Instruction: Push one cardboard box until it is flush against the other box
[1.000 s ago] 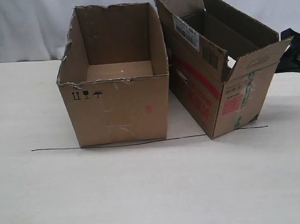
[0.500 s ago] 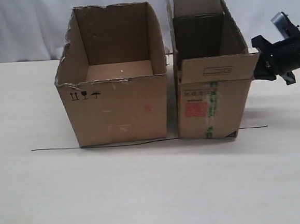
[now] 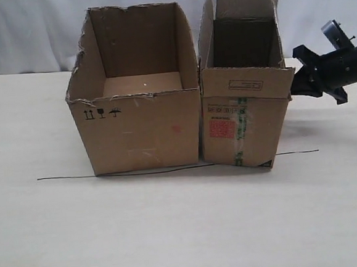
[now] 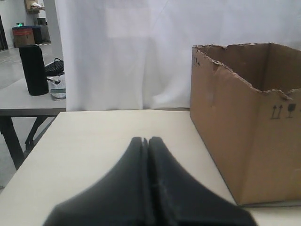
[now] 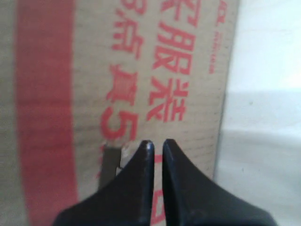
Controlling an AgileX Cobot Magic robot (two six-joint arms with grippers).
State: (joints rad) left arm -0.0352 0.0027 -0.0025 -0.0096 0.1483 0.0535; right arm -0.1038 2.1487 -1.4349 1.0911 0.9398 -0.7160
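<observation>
The cardboard box [image 3: 246,125] stands on the right, its green-taped end with the red square facing the exterior camera. Its near left edge is against or almost against the other box [image 3: 141,130], the wide plain carton with a ragged rim; only a thin dark slit shows between them. My right gripper [image 3: 297,86] presses on the narrow carton's far right side. In the right wrist view that gripper [image 5: 156,142] is shut, tips at the red-lettered side [image 5: 141,70]. My left gripper [image 4: 145,139] is shut and empty, well away from the wide carton [image 4: 244,122].
A thin black line [image 3: 64,178] runs across the pale table [image 3: 186,232] under both cartons' front edges. A white curtain [image 3: 28,34] hangs behind. Beyond the table's far edge the left wrist view shows another table with a black cylinder [image 4: 33,69].
The narrow carton has swung end-on and slid left up to the wide carton. My right arm came in from the right and followed it leftward. The wide carton has not moved.
</observation>
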